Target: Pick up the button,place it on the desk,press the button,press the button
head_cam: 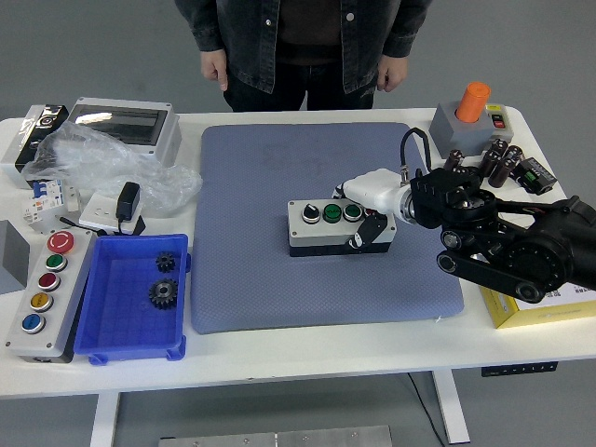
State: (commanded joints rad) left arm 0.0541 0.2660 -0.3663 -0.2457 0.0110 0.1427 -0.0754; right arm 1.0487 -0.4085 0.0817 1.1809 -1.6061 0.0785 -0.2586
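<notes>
A grey control box (335, 226) fitted with a black knob and two green buttons is located near the middle of a blue-grey mat (279, 177) laid on the white table (307, 358). The box rests flat on the mat, with the buttons facing upward.

The right hand (372, 209) is positioned at the right end of the control box. Its white-shelled fingers (371, 192) are laid over the box's right upper edge, beside the rightmost green button, and a dark finger is seen against the box's front right corner. The box is thus clasped at its right end. The black right arm (512, 251) enters from the right edge of the picture. The left hand is not visible.

At the left of the table, a blue tray (93, 317) holding two black gears (164, 279) is placed beside a grey panel (45, 298) with coloured buttons. A clear plastic bag (102, 168) and a white enclosure (126, 126) are found behind them. An orange-capped grey unit (470, 116) is placed at the far right corner.

A person (303, 47) in a dark jacket is positioned at the far side of the table, with both hands hanging at the sides.
</notes>
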